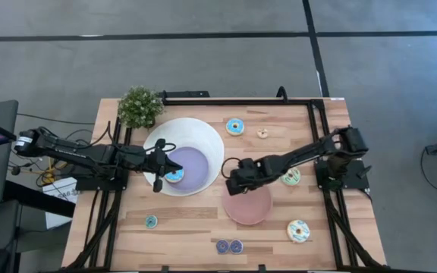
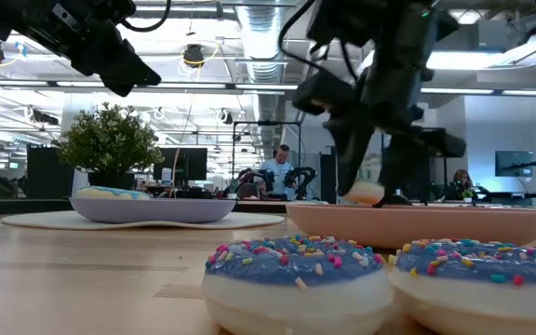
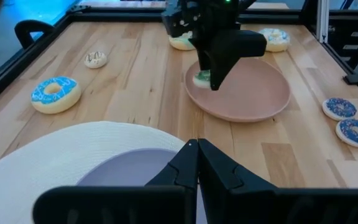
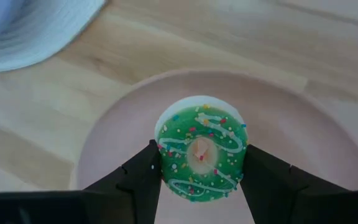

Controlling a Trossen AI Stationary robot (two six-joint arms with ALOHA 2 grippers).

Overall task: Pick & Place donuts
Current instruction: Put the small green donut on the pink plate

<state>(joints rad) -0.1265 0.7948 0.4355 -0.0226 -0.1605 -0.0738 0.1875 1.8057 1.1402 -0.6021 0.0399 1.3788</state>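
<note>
My right gripper hangs over the round pink plate and is shut on a green-iced donut with white lines and sprinkles. My left gripper hovers shut and empty over the big white mat. On the lilac plate on that mat lies a blue donut. Flat on the table lie other donuts: a blue one, a small cream one, a green-white one, a small blue one, two dark purple-blue ones and a larger cream one. My right gripper pinches the green donut across its width, one finger on each side of its outer rim. The fingers come from above, pointing down. The donut lies level, icing up, just over the pink plate; whether its underside touches the plate I cannot tell.
A small potted plant stands at the table's far left corner, behind the mat. A dark frame rail runs along the table's far and side edges. A small blue donut lies between the mat and the near edge.
</note>
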